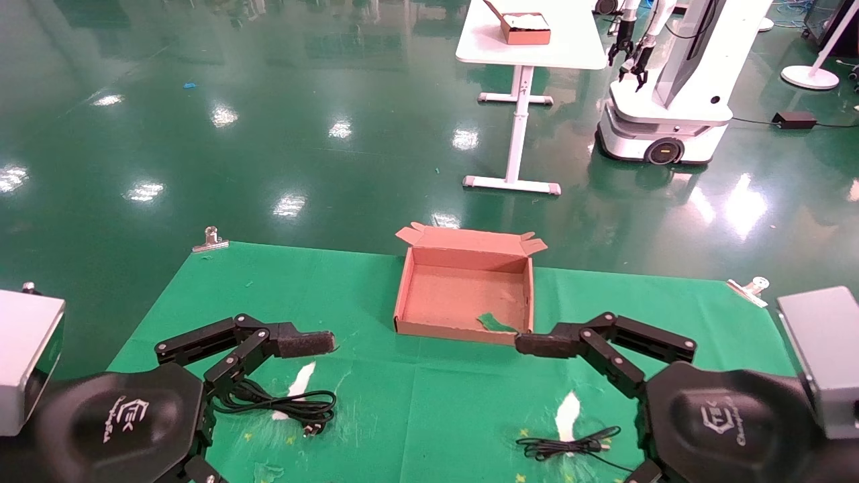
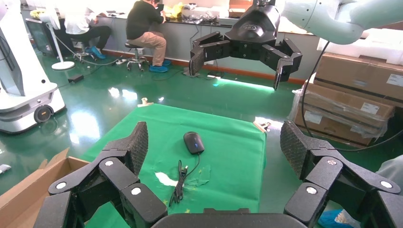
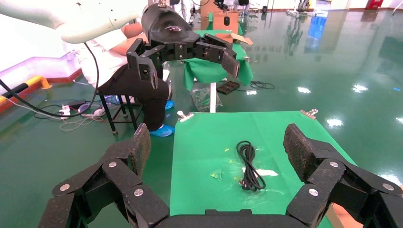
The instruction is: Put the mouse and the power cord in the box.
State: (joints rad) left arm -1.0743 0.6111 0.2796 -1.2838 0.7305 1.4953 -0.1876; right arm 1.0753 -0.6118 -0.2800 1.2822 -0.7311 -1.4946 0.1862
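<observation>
Lying near left on the worktop [image 1: 436,416], the power cord [image 1: 285,404] sits below the open left tool [image 1: 295,343]; the mouse [image 2: 193,142] lies near right, below the open right tool [image 1: 547,344]; the box [image 1: 463,322] is empty.

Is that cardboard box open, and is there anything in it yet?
Open: the box has its flaps up. Inside lies only a green scrap; no mouse or cord.

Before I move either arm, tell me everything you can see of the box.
The box is a shallow rectangular tray of brown cardboard, open on top, with short flaps splayed out along its far rim. It sits flat on the green cloth, mid-table at the far edge. Inside lies only a green scrap near the front right corner. Neither hand touches it.
</observation>
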